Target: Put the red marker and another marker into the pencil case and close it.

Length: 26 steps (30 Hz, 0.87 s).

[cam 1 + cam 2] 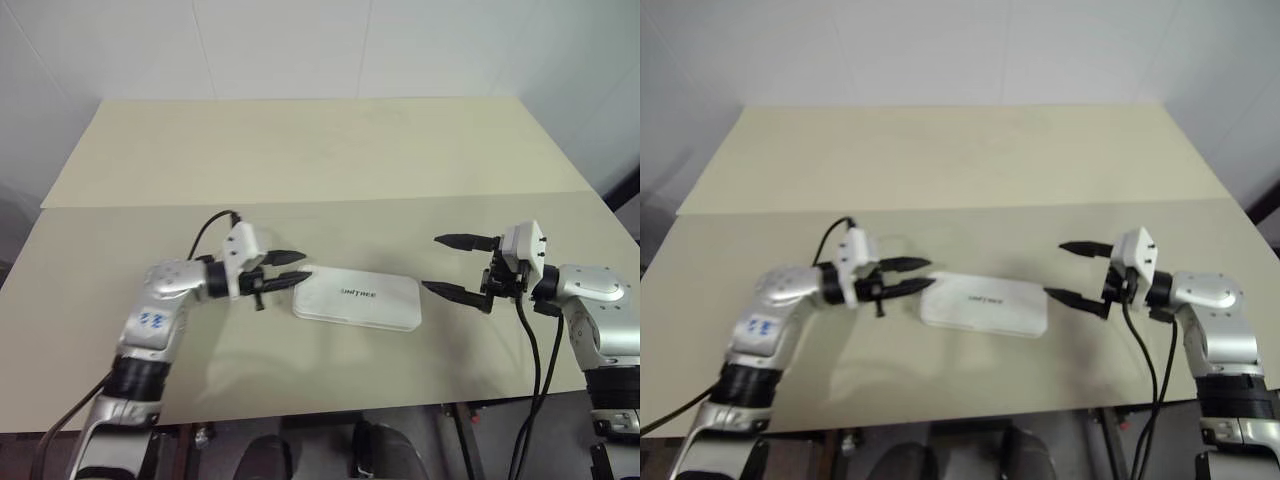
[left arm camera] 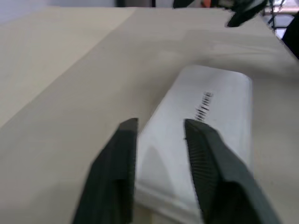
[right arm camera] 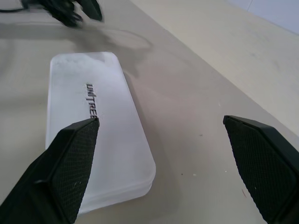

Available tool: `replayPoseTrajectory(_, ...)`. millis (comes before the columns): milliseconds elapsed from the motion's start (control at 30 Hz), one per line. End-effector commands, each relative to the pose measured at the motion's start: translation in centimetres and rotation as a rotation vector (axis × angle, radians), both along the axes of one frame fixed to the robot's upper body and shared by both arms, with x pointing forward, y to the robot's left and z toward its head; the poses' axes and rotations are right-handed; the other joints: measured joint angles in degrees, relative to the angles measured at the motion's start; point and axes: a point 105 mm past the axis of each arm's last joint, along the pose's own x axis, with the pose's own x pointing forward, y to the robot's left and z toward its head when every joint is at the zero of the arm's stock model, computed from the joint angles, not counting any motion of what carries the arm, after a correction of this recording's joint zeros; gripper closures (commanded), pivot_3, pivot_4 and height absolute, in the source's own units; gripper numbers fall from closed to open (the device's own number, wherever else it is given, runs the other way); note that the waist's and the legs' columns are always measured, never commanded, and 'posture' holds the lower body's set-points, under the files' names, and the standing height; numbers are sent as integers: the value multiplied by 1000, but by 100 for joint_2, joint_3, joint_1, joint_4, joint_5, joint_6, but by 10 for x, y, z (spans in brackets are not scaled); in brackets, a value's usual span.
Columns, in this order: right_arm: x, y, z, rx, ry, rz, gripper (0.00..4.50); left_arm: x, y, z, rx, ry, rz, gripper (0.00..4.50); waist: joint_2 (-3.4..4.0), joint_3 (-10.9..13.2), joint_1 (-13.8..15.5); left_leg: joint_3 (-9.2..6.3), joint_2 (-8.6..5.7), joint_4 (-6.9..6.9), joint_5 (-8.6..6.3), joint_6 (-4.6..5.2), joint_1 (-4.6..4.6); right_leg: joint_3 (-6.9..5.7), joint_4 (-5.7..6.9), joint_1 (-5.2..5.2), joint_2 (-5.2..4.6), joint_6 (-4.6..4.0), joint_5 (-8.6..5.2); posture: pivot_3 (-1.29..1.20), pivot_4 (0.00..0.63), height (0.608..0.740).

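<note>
Near edge, my side: bare stretch of the table (image 1: 300, 390), nothing lying on it.
Pencil case (image 1: 357, 300): I see it flat on the table, midway between both arms, lid down and closed, "UNITREE" lettering facing up. The markers are not visible anywhere on the table; I cannot tell whether they are inside.
Left gripper (image 1: 296, 270): level with the table, pointing toward the case's left short end. Fingertips just beside that end, one above the other; I cannot tell if they touch it. Jaws partly apart, holding nothing. From the left wrist view the two fingers (image 2: 117, 163) frame the case's near corner.
Right gripper (image 1: 450, 266): pointing toward the case's right short end, close to it but clear of it. Jaws wide apart, empty. In the right wrist view the case (image 3: 93, 126) lies ahead, nearer one fingertip.
Cables: a black lead loops off each wrist.
Far side: a seam runs across the table, then the second pale panel, then the white wall (image 1: 300, 40).
</note>
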Motion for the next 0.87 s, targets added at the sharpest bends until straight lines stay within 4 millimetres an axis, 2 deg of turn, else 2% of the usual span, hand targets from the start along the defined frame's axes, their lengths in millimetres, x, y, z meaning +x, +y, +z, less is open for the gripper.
replayPoseTrajectory(33, -1, -5, 12, -10, -59, 16, 0, -17, 3, 19, -53, -55, -57, 1488, 5, 3, 20, -1, 0, 1, 0, 0, -3, 0, -3, 0, 0, 0, 0, 0, 150, 740)
replayPoseTrajectory(167, -7, -9, 21, 41, -94, 14, 0, -30, 31, 18, -55, -66, 26, 86, 7, 4, -13, 0, 0, 2, 0, 0, 2, 5, -5, 2, 0, 0, 0, 0, 150, 740)
replayPoseTrajectory(200, -8, -12, 23, 46, -108, 7, 0, -30, 33, 18, -57, -70, 37, 8, 8, 5, -8, 0, 1, 1, 0, 0, 3, 4, -4, 2, 1, 0, 0, 0, 150, 740)
replayPoseTrajectory(433, -23, -33, 23, 10, -96, -33, 0, -28, 31, 25, -69, -98, 41, 8, 11, 7, 15, -2, -1, 1, -1, 1, 2, 3, -5, 8, -3, 0, 0, 0, 150, 740)
replayPoseTrajectory(567, -31, -47, 20, -19, -78, -55, 0, -27, 33, 22, -36, -108, 42, 8, 13, 7, -4, 3, -1, -7, -1, 1, 5, 4, -11, 8, -1, 0, 0, 0, 150, 740)
replayPoseTrajectory(867, -23, -50, 20, -32, -79, -42, 0, -32, 41, 20, -12, -70, 96, 8, 15, 9, -37, 4, 1, -10, -1, 1, 13, 8, -8, 8, 2, 0, 0, 0, 150, 740)
